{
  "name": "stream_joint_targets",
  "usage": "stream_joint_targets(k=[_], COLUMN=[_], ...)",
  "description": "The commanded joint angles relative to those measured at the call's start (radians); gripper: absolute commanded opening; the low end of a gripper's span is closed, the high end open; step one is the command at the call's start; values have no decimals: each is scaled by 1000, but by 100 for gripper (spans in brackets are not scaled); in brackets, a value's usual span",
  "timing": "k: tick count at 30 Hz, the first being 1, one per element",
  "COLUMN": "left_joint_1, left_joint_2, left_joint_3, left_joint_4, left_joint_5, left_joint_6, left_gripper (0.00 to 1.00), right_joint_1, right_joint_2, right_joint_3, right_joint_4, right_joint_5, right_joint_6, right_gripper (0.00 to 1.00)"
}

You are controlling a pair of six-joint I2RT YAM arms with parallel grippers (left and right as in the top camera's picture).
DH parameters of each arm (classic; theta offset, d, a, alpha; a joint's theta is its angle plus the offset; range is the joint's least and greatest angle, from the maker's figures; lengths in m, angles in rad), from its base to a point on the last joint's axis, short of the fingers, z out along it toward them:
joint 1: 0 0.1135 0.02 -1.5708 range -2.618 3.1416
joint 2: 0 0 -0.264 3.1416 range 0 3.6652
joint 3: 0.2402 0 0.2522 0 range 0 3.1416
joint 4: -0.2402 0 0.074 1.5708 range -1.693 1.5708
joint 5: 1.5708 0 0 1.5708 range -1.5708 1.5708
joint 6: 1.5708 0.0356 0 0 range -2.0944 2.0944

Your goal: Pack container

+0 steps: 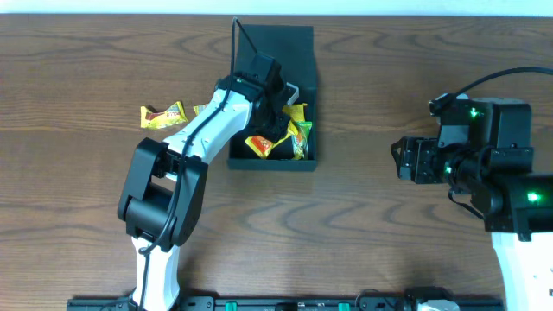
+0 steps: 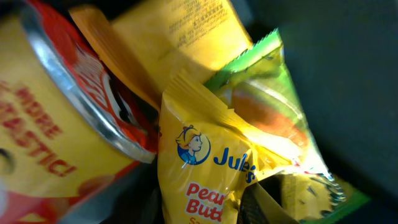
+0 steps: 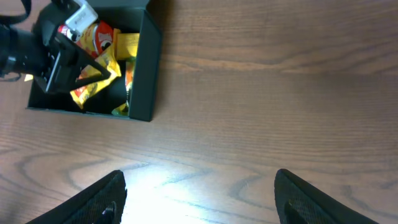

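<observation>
Overhead: the container (image 1: 270, 163) sits at upper centre of the wooden table (image 1: 389, 250). It is a dark, matte, square-cornered box, and its flap lid lies open flat toward the top edge of the frame.

The left arm, white shell with black joints, reaches up from the lower left and crosses the box's left wall. The left gripper (image 1: 283, 105) is down inside the box among the packets and covers much of the interior. Its fingers are partly apart and closing; I cannot tell whether they are gripping anything, since the wrist view shows mostly wrappers.

Contents, left wrist view, mostly glossy crinkled foil:
- yellow packet (image 2: 205, 168) printed with a girl's head and blue lettering, at centre
- green packet (image 2: 273, 106) with a clear edge, to its right
- red-and-yellow can (image 2: 56, 112) with a silver rim, at left

Outside the box, a loose yellow-brown packet (image 1: 164, 114) lies on the table left of the arm. A second one just beside it is mostly hidden by the arm.

The right gripper (image 3: 199, 199) hovers over bare wood at right, well apart from the box. Its fingers are spread wide and hold nothing.
</observation>
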Motion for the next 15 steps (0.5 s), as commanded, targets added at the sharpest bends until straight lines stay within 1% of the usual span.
stream_joint_targets(k=[1, 8, 12, 15], left_joint_1=[8, 14, 29, 42], left_joint_2=[23, 23, 23, 23], left_joint_3=[56, 108, 110, 110], left_joint_4=[-32, -34, 26, 69], left_joint_5=[37, 138, 266, 322], left_joint_6=[-27, -254, -383, -462], left_gripper=[34, 32, 31, 30], right_joint_1=[-6, -5, -5, -5], right_joint_2=[-5, -5, -5, -5], right_joint_3=[13, 13, 13, 13], right_joint_4=[0, -1, -2, -6], right_joint_5=[-10, -28, -28, -28], right_joint_6=[-13, -13, -13, -13], right_gripper=[76, 76, 76, 75])
